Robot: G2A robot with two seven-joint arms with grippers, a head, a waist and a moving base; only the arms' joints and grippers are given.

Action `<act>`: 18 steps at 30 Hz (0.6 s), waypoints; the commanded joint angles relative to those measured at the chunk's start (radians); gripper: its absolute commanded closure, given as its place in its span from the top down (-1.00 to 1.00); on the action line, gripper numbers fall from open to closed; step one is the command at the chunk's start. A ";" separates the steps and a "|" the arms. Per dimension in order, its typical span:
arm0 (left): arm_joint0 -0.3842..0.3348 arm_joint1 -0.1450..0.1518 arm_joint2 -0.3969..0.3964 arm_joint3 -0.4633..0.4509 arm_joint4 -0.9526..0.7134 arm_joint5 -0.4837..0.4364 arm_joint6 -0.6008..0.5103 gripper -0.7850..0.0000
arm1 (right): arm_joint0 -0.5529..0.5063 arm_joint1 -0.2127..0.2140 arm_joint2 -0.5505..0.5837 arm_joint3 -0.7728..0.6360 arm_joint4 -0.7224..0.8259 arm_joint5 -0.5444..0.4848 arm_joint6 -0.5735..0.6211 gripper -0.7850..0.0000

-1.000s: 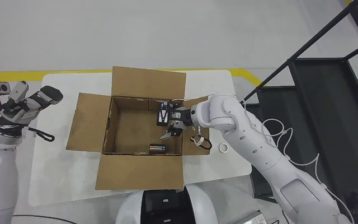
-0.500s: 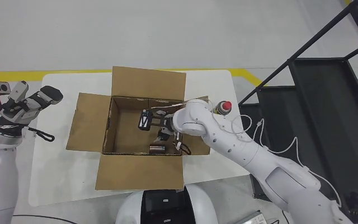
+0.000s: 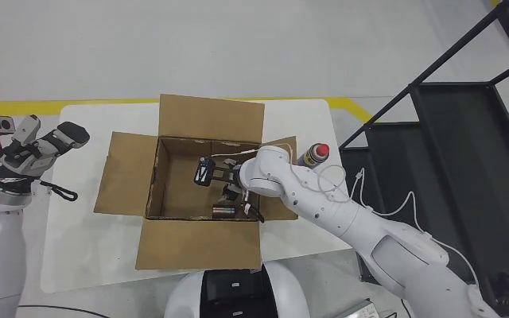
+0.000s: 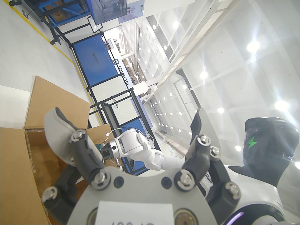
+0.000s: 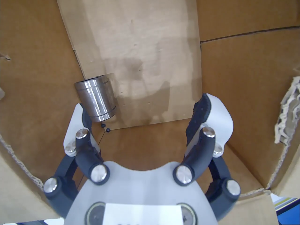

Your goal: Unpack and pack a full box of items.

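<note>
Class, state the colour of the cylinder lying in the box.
The cylinder is shiny silver, best seen in the right wrist view.

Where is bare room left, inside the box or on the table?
Box floor is bare beyond the open right gripper; so is the table corner beside the near flap. Crowded where the metal cylinder lies beside the gripper.

The glossy white right arm (image 3: 318, 191) is all smooth rounded shells, with thin white cables (image 3: 359, 172) looping loosely along it. The right gripper (image 5: 143, 108) has a pale grey round plate, dark grey link bars, shiny silver screws (image 5: 100, 173) and white fingers (image 5: 221, 115) with rough black pads (image 5: 199, 113). The left gripper (image 4: 126, 118) looks like the same build, I think, just seen against glare.
</note>
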 commanded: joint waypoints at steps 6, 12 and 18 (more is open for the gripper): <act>0.000 0.000 0.000 0.000 0.000 0.000 0.000 1.00 | -0.003 0.000 -0.001 -0.001 0.001 -0.003 -0.005 1.00; 0.000 0.000 0.000 0.000 0.000 0.000 0.000 1.00 | 0.017 -0.024 -0.054 -0.008 0.001 -0.054 0.063 1.00; 0.000 0.000 0.000 0.000 0.000 0.000 0.000 1.00 | 0.044 -0.066 -0.118 0.069 0.005 -0.057 0.085 1.00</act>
